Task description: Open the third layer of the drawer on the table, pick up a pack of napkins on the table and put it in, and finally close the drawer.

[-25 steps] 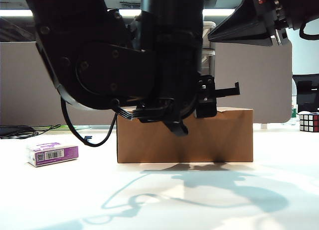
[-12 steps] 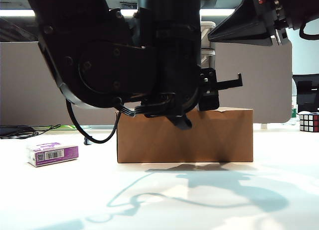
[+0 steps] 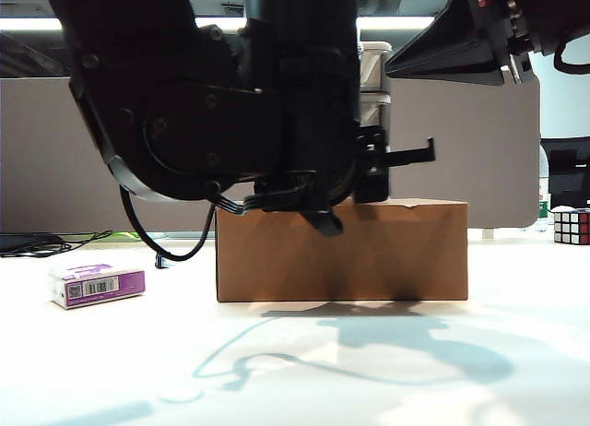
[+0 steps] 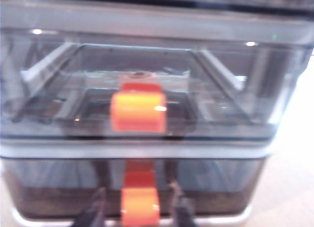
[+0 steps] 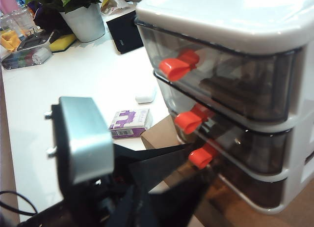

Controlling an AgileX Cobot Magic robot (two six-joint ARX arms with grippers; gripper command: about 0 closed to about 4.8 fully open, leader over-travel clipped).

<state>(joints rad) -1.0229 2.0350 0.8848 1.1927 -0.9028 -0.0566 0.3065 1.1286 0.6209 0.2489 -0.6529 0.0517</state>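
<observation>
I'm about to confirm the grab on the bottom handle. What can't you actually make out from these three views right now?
- Contact: left wrist view is blurred; the left gripper straddles the third layer's handle, touching or not unclear.
- The drawer: exterior view, mostly hidden behind the left arm.
- Left gripper: right wrist view, buried among dark arm parts below the handles.
- Right gripper: exterior view, cut off by the top edge behind its jaws; the jaws themselves are clear, and shut.
</observation>
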